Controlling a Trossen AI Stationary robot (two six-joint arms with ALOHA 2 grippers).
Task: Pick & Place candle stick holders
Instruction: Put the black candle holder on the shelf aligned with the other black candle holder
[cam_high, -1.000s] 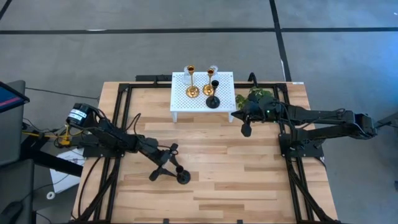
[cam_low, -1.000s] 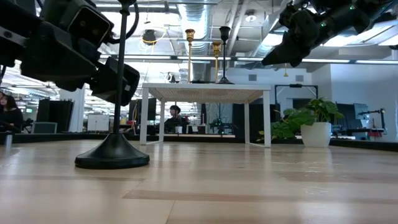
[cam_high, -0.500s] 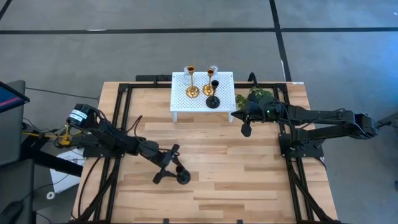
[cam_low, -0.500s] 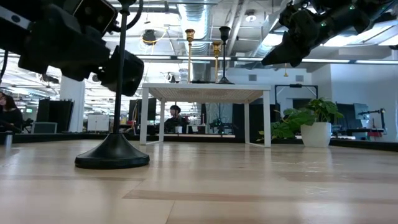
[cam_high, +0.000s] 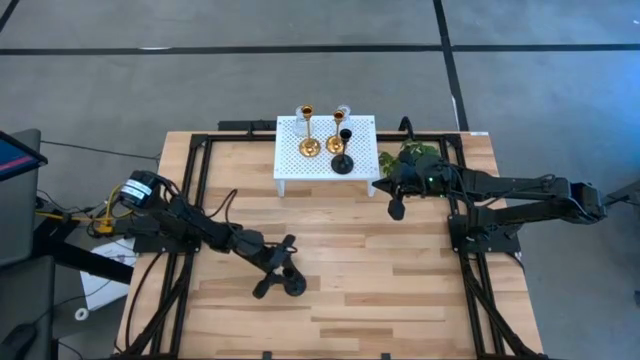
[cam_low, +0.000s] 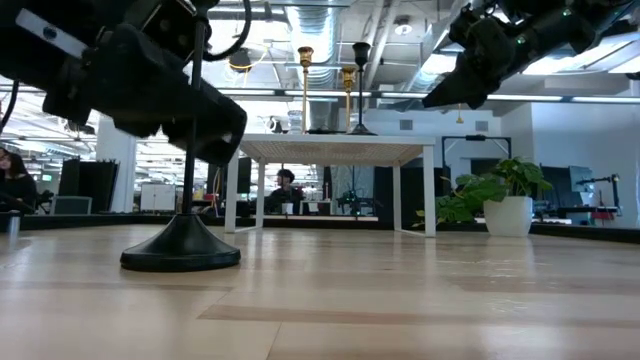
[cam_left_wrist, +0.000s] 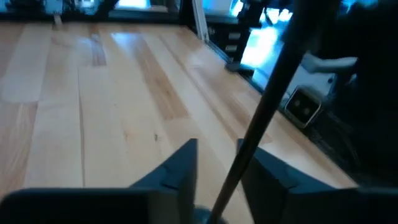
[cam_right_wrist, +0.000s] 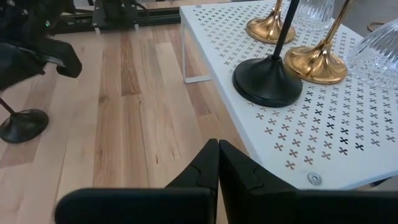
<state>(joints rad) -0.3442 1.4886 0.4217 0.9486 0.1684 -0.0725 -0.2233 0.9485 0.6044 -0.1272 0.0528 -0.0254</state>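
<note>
So the black candle holder (cam_high: 292, 283) is at my left gripper (cam_high: 279, 270), well in front of the white rack (cam_high: 365, 140). Fingers (cam_left_wrist: 180, 174) sit slightly apart around its stem; can't tell if they touch. My right gripper (cam_right_wrist: 217, 163) is pinched closed, empty, beside the rack

Place: open-plan robotics lab or office hall
Floor: grey concrete (cam_high: 250, 90) crossed by dark lines
Ceiling: exposed ducts (cam_low: 300, 15) and strip lights
Rig: butcher-block table (cam_high: 340, 290) in a black metal frame (cam_high: 195, 160)
Background: desks, monitors, a seated person (cam_low: 285, 190), a potted plant (cam_low: 510, 200)
Left edge: cables and a screen (cam_high: 15, 155)
</note>
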